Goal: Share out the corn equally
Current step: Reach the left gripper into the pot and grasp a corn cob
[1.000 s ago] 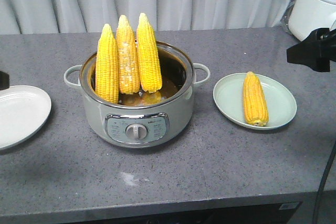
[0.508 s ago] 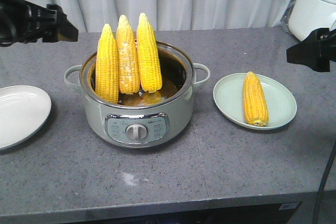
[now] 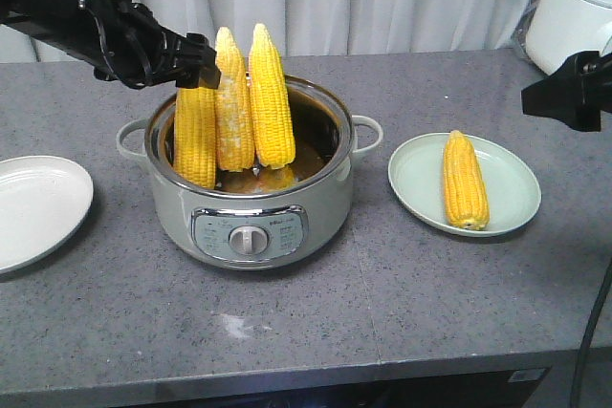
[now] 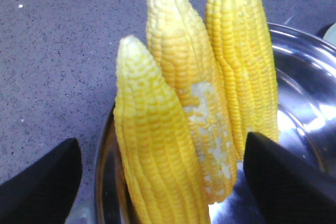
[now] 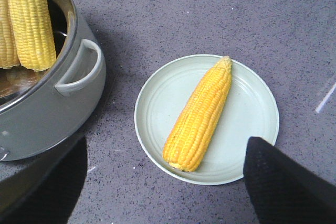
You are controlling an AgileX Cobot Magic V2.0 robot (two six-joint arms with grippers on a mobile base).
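Observation:
Three cobs of corn stand upright in the grey pot (image 3: 251, 212): a left one (image 3: 195, 140), a middle one (image 3: 232, 112) and a right one (image 3: 271, 102). My left gripper (image 3: 198, 66) hangs at the tip of the left cob, hiding it. In the left wrist view that gripper (image 4: 160, 153) is open, with its fingers wide on either side of the left cob (image 4: 152, 156) and middle cob (image 4: 189, 93), not touching them. A fourth cob (image 3: 465, 181) lies on the pale green plate (image 3: 411, 183). My right gripper (image 3: 537, 100) hovers open above that plate (image 5: 252, 103) and its cob (image 5: 199, 116).
A white plate (image 3: 38, 207) sits at the table's left edge. A white appliance (image 3: 574, 16) stands at the back right, and a curtain hangs behind the table. The pot has side handles (image 3: 368, 136) and a front dial (image 3: 249, 241).
My left arm has swung in from the left edge and reached the top of the pot's left cob. The right gripper and all cobs have stayed put.

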